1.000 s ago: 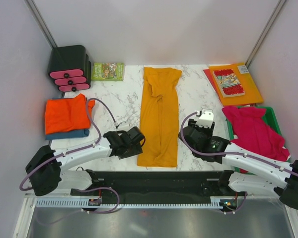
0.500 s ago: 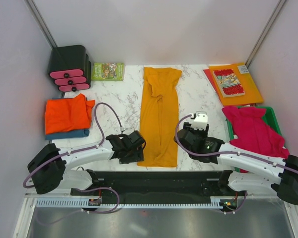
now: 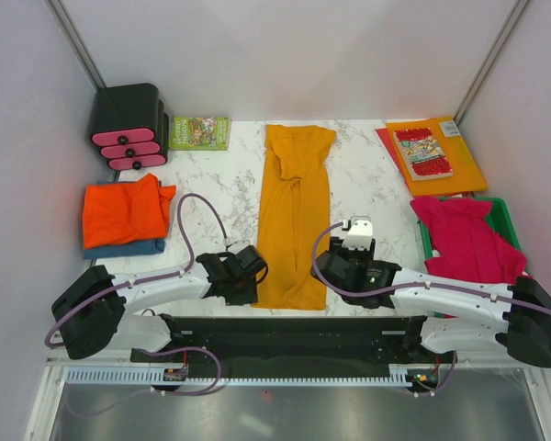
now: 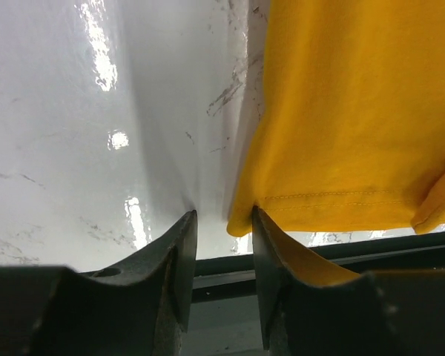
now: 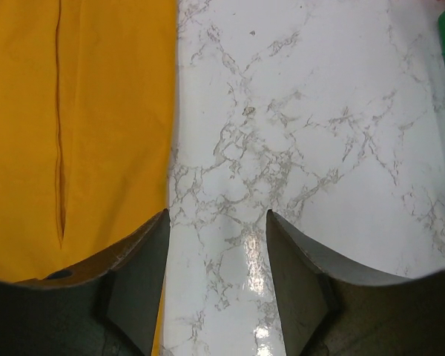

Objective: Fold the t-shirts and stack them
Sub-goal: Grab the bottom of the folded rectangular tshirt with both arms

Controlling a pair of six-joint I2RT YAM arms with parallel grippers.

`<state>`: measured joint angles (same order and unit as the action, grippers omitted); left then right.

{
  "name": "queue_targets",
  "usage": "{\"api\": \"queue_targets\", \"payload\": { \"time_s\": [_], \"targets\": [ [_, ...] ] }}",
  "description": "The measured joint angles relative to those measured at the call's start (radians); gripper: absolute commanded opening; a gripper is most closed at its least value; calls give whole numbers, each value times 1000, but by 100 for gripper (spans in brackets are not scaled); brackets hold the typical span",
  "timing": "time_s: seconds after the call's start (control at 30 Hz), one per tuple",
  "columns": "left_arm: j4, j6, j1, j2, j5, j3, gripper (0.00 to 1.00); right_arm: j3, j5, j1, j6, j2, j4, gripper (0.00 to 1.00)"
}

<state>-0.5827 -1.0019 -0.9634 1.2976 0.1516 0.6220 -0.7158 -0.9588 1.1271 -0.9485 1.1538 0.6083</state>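
At six o'clock on the table (image 3: 222, 179), the left gripper (image 4: 222, 222) is being held low at the near left corner of the mustard t-shirt (image 4: 341, 111). Its jaws are standing narrowly apart, with the hem corner lying just inside them against one finger, and nothing is being pinched yet. Toward five o'clock, the right gripper (image 5: 217, 219) is being held with jaws spread wide over bare marble, just beside the shirt's right edge and not touching it. The shirt is being left stretched as a long narrow strip from six o'clock to twelve, its sleeves folded in. The step in hand is being judged as the taking of both near corners for a fold away from the arms. Trouble is being risked on two counts. Only the top layer may be caught by the left jaws, so little cloth being between them, and the layers would be peeled apart on lifting. Marble alone may be closed on by the right jaws, standing off the cloth, and the strip would be dragged askew. At nine o'clock a red-orange t-shirt (image 3: 119, 211) is lying folded on a blue t-shirt (image 3: 119, 248). At three o'clock crimson-pink t-shirts (image 3: 464, 241) are being left heaped over a green tray (image 3: 505, 216).
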Motion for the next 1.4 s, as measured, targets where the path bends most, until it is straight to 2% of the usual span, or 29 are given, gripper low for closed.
{"api": "queue_targets", "payload": {
  "time_s": [0.07,0.43,0.63,0.97,1.4],
  "targets": [
    [12,3,0,0,-3,-5,33,0,0,8,-11,5,7,62],
    [174,2,0,3,-86,-50,21,41,10,56,-119,-10,59,62],
    [245,2,0,2,-116,-74,2,47,32,93,-160,-11,82,65],
    [267,2,0,-11,-120,-89,2,206,245,147,-215,-133,-72,62],
    [267,2,0,-10,-120,-89,2,217,352,160,-257,18,-166,58]
  ]
}}
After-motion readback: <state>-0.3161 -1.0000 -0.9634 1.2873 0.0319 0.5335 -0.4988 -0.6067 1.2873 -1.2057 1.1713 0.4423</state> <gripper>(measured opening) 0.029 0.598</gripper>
